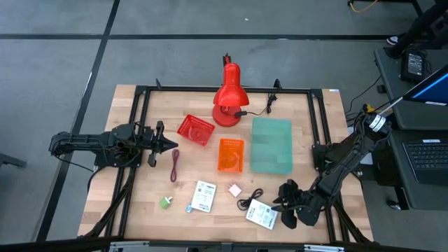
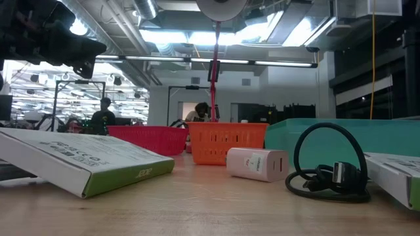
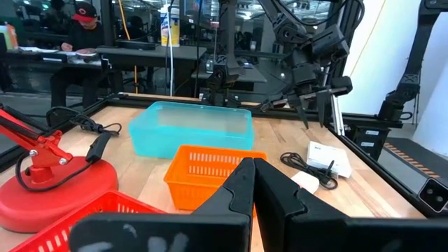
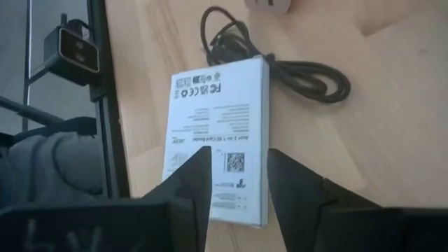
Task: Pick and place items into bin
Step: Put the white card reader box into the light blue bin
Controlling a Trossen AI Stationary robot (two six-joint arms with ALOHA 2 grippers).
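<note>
The right tool (image 4: pixel 236 183) hung with fingers partly closed astride the near end of a white printed packet (image 4: pixel 218 136) lying flat on the surface beside the black coiled cable (image 4: pixel 280 59), apparently mid-pick, and next needed to pinch and lift it, while the left tool (image 1: pixel 162 143) waited pressed together.

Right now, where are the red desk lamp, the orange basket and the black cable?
red desk lamp (image 1: pixel 229 94), high view, on its shade.
orange basket (image 1: pixel 231 155), high view, on its inside floor.
black coiled cable (image 2: pixel 328 167), low view, on its plug end.
</note>
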